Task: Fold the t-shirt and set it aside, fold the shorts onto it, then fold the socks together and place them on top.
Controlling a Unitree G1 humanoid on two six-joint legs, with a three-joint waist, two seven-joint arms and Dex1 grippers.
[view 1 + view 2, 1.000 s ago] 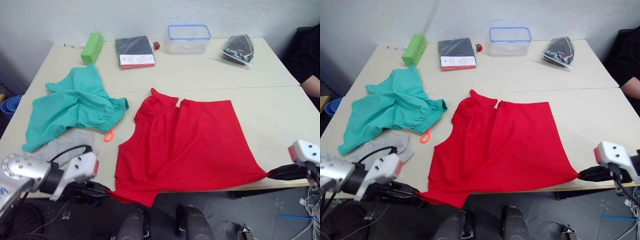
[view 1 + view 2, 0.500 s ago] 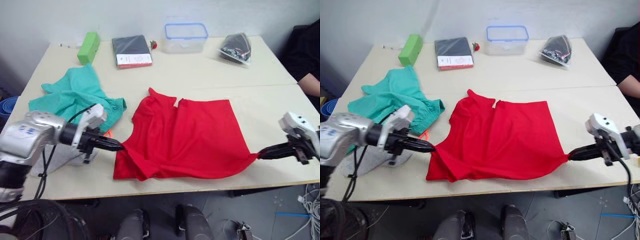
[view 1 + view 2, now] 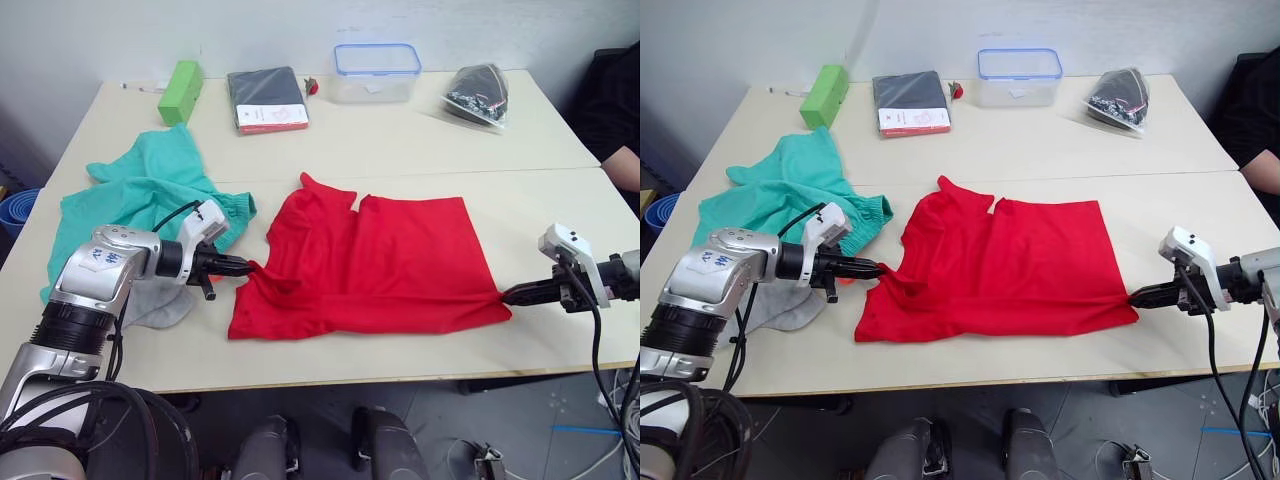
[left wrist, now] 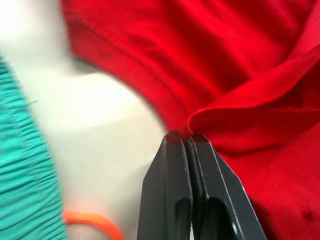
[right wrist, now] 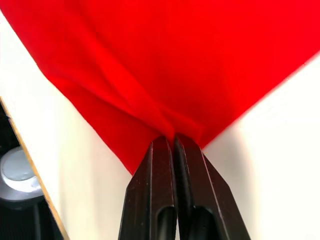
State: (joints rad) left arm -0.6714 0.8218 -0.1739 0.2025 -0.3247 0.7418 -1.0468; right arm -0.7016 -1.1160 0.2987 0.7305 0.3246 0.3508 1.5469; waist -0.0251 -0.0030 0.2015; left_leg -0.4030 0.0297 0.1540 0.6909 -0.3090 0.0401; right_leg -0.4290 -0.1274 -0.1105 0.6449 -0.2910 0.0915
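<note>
The red t-shirt (image 3: 375, 260) lies across the middle of the table with its lower edge folded up over itself. My left gripper (image 3: 248, 268) is shut on the shirt's left side, and the cloth (image 4: 240, 75) bunches at its fingertips. My right gripper (image 3: 503, 294) is shut on the shirt's right corner (image 5: 170, 75). The teal-green shorts (image 3: 140, 200) lie crumpled at the left, their orange drawstring loop (image 4: 92, 222) close to my left gripper. The grey socks (image 3: 160, 305) lie flat under my left arm, partly hidden.
Along the back edge stand a green block (image 3: 180, 78), a dark package (image 3: 267, 98), a clear lidded box (image 3: 377, 72) and a bag of dark items (image 3: 480, 92). A person's arm (image 3: 625, 165) shows at the right edge.
Both grippers have carried the shirt's hem from past the table's front edge up onto the table and further back, folding the lower part over. The left gripper has moved inward to the right.
</note>
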